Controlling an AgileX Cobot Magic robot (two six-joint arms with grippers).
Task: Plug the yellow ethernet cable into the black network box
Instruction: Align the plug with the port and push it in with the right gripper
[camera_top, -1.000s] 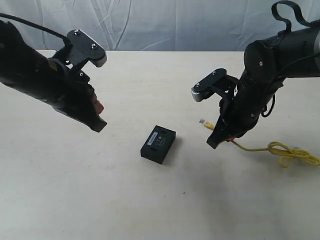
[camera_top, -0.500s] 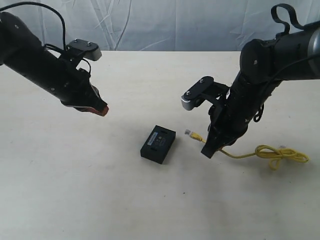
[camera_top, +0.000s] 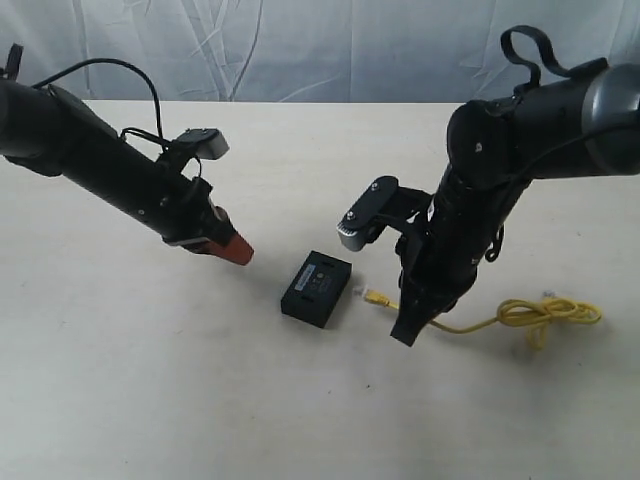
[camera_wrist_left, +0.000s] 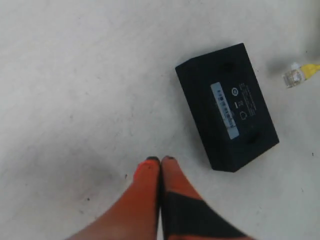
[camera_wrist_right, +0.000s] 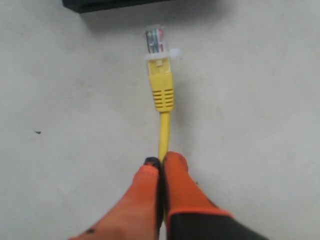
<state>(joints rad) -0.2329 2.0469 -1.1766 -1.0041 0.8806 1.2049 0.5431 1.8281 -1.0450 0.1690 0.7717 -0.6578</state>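
Bare pale tabletop (camera_top: 200, 400) lies open in front of and behind the small flat black plastic box (camera_top: 316, 288) in the exterior view. A bare strip separates the box from the left gripper (camera_top: 240, 255), its orange tips pressed together. On the other side only a narrow gap is free: the clear plastic plug (camera_top: 372, 296) of the thin bright-yellow ethernet cable (camera_wrist_right: 161, 92) lies just beside the box, the right gripper (camera_top: 405, 335) pinching the cord behind it. The cable's knotted loop (camera_top: 545, 312) lies well apart, farther right.
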